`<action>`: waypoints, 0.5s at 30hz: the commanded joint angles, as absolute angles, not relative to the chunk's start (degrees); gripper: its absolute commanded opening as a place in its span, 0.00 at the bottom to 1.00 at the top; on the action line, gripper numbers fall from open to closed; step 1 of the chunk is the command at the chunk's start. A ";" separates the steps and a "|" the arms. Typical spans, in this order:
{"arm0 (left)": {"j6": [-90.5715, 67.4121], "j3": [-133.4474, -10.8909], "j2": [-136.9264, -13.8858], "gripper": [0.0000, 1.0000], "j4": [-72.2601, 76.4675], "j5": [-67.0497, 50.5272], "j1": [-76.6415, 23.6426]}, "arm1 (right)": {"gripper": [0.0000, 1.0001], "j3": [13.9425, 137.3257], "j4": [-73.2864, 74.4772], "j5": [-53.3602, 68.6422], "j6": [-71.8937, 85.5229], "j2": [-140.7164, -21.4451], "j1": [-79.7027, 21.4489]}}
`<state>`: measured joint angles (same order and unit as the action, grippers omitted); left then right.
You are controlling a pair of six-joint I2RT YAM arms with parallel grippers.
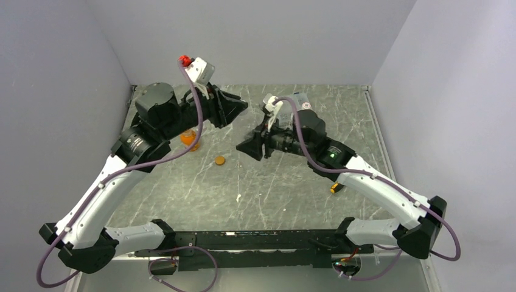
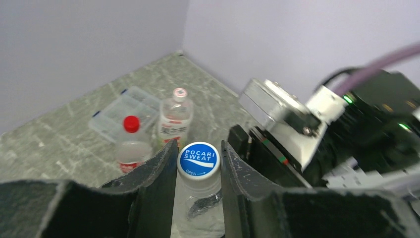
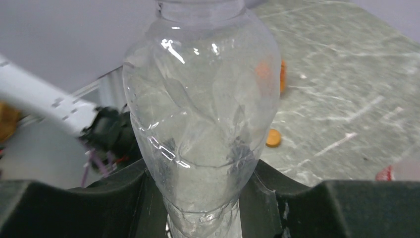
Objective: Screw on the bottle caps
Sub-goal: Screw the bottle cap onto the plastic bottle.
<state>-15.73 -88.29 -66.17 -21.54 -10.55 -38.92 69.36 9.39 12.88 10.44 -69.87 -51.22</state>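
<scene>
A clear bottle [image 3: 203, 109] stands in my right gripper [image 3: 202, 168], which is shut on its lower body. On that bottle's neck sits a blue cap [image 2: 198, 158] printed "Pocari Sweat", and my left gripper [image 2: 199, 146] is shut on it, one finger against each side. From above, the left gripper [image 1: 242, 108] and right gripper [image 1: 243, 148] meet over the middle of the table. An orange cap [image 1: 219, 160] lies loose on the table. A squat orange bottle [image 1: 189, 139] stands uncapped by the left arm.
At the back stand a red-capped bottle [image 2: 131, 144], a white-labelled bottle [image 2: 174, 116] with a whitish cap, and a flat clear compartment box [image 2: 116, 111]. A small amber object [image 1: 335, 188] lies beside the right arm. Walls close in the table on three sides.
</scene>
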 commanded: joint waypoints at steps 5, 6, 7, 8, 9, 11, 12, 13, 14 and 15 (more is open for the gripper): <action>-13.26 -89.28 -60.90 0.03 -23.60 -34.51 -38.93 | 0.09 69.87 -3.85 51.82 13.12 -63.31 -47.72; -13.65 -89.51 -60.60 0.02 -23.31 -36.67 -38.89 | 0.09 70.06 -4.62 54.59 13.87 -63.30 -47.69; -14.01 -89.62 -60.25 0.02 -22.80 -38.70 -38.89 | 0.09 70.32 -5.57 57.03 14.63 -63.35 -47.70; -14.10 -89.82 -60.02 0.02 -22.43 -41.11 -38.88 | 0.09 70.73 -6.23 59.61 15.36 -63.51 -47.71; -14.35 -90.04 -59.84 0.01 -22.02 -43.21 -38.86 | 0.09 71.06 -7.01 61.77 16.09 -63.66 -47.67; -14.88 -90.37 -59.53 0.00 -21.21 -46.95 -38.87 | 0.09 71.48 -8.84 66.11 17.75 -63.93 -47.72; -15.00 -90.50 -59.51 0.00 -20.91 -48.64 -38.86 | 0.09 71.53 -9.69 67.14 18.36 -63.98 -47.72; -15.26 -90.61 -59.42 0.00 -20.65 -50.09 -38.87 | 0.09 71.62 -10.33 67.98 18.82 -64.05 -47.70; -15.61 -90.61 -59.37 0.00 -20.09 -51.31 -38.89 | 0.09 71.70 -10.84 68.83 19.15 -64.11 -47.74; -16.05 -90.45 -59.14 0.00 -19.24 -52.19 -38.93 | 0.09 71.77 -11.07 69.14 19.46 -64.19 -47.71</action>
<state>-15.77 -89.62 -59.44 -19.57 -41.39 -39.03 67.77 -0.10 57.89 16.53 -65.78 -47.88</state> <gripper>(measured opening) 0.367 0.465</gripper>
